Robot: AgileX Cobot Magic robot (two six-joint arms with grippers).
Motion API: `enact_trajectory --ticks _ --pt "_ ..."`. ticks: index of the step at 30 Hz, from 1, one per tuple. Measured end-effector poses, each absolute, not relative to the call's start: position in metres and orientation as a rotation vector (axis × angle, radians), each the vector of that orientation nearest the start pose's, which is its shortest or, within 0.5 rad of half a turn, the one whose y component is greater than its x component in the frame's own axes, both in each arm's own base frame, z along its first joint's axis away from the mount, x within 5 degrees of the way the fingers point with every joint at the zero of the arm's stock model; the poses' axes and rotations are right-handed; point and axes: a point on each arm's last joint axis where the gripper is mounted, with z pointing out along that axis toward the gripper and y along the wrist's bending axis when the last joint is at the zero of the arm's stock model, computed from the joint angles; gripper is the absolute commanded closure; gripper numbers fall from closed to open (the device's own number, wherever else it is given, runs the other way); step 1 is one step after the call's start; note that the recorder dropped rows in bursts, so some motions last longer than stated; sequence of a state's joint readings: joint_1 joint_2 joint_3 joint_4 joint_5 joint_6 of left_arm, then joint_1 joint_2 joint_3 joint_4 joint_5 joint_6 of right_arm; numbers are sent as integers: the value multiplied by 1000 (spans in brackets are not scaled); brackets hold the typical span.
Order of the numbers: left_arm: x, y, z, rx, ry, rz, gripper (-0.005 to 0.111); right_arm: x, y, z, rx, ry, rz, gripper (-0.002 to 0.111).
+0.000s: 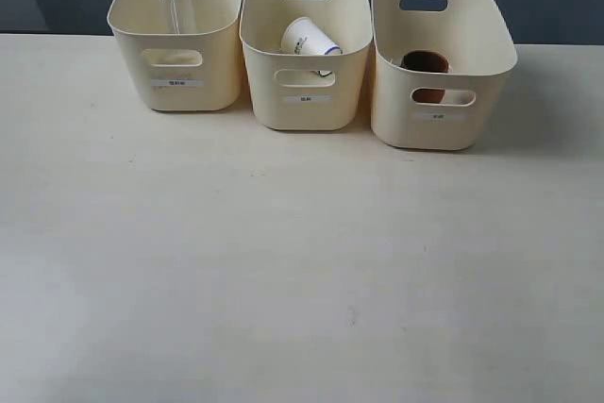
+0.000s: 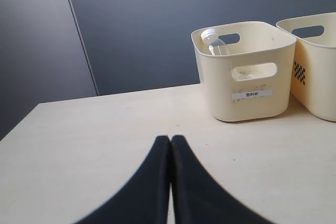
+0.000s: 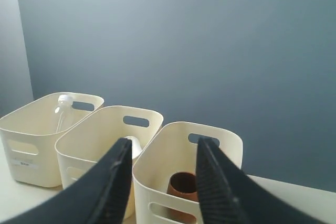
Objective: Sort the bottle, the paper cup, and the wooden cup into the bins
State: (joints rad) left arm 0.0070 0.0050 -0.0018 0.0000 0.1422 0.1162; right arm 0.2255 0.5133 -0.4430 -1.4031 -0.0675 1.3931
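Pale table runs under both grippers. On it, ahead of the fingers, three cream bins stand in a row, each w/ oval handle cutouts and a small white label.

Left gripper: black fingers pressed together, tips touching, nothing btwn them, well above bare tabletop. Right gripper: fingers apart, gap empty, held higher and pointing level toward the bins.

Left bin sits ahead of the left fingers and off to one side. It is the bin farthest from the right fingers. Middle bin is just beside it. Right bin is closest to the right fingers, its rim showing thru the gap btwn them.

Bottle, clear w/ white cap, stands inside the left bin near its back wall, cap about level w/ the rim, well apart from both grippers.

Paper cup, white, lies tipped over in the middle bin. In the right wrist view it is partly hidden behind one finger.

Wooden cup, reddish-brown, sits upright in the right bin, seen btwn the spread right fingers but untouched.
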Motion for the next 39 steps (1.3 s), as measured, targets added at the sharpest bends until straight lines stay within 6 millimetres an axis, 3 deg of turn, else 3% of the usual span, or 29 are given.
enact_trajectory --ticks 10,39 --pt "57 0 201 89 1627 95 107 94 28 321 -180 1485 276 69" --pt "57 0 201 89 1627 95 107 86 26 325 -171 1443 281 69"
